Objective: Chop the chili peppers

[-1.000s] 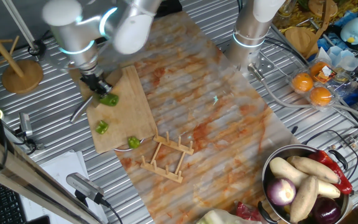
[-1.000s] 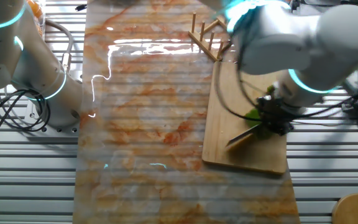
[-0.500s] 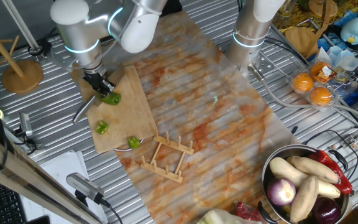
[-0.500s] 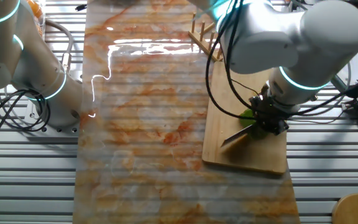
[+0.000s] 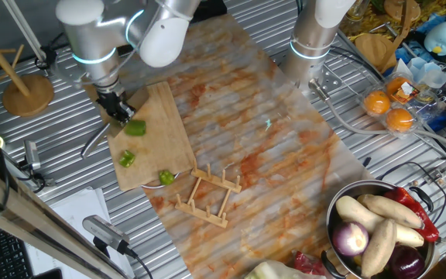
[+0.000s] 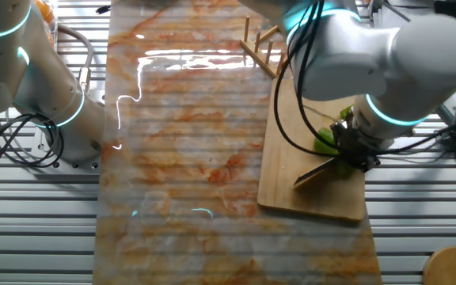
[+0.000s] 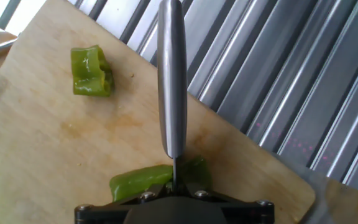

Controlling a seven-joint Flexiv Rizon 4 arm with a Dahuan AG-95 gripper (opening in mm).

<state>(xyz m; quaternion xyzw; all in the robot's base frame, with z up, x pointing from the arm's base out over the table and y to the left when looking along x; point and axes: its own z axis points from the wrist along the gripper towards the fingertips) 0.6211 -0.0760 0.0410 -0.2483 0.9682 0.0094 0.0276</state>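
Three chili peppers chunks [image 5: 135,129] on cutting board [image 5: 157,147]; jaws pinching knife [image 7: 171,81]; bowl [image 5: 339,205] holds vegetables.

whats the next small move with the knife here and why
Probably press the knife straight down through the chili piece under it. In the hand view the blade runs across that green piece on the cutting board, next to the gripper, and the piece looks uncut. Two shorter chunks already lie further along the board.
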